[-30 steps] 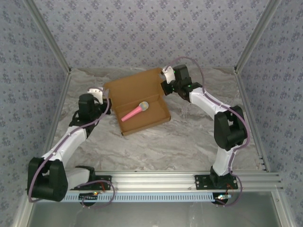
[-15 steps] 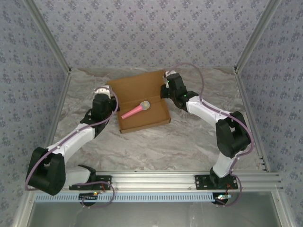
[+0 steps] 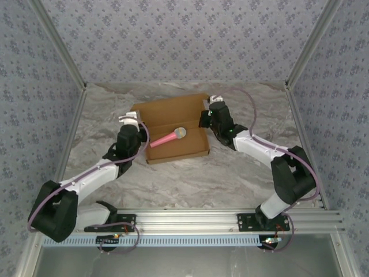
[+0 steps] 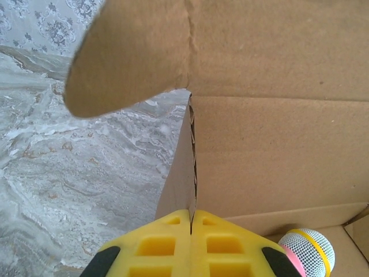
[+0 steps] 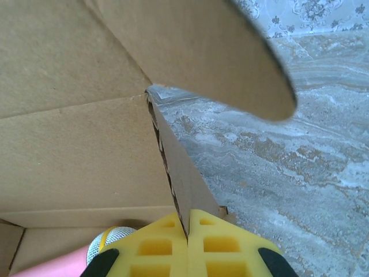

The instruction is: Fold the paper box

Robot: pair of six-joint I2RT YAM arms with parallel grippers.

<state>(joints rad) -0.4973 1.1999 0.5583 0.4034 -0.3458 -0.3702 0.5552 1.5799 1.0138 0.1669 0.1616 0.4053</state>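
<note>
The paper box [image 3: 176,151] is a brown cardboard tray standing open mid-table, its lid [image 3: 167,108] raised at the back. A pink toy microphone [image 3: 169,137] lies inside. My left gripper [image 3: 135,123] is shut on the box's left side wall [image 4: 180,187], the yellow fingertips [image 4: 191,214] pinching its top edge. My right gripper [image 3: 206,115] is shut on the right side wall [image 5: 190,179], pinched the same way [image 5: 188,216]. A rounded lid flap [image 4: 130,57] hangs above the left wall, and another [image 5: 213,52] above the right. The microphone's mesh head [image 4: 305,249] shows beside my left fingers.
The marbled grey tabletop [image 3: 230,173] lies open in front of the box and on both sides. Patterned walls [image 3: 184,40] close in the back and sides. An aluminium rail [image 3: 190,219] runs along the near edge by the arm bases.
Both grippers have moved nearer and a little to the right. The box has turned squarer to the table's front and shifted slightly nearer. The microphone stayed inside.
</note>
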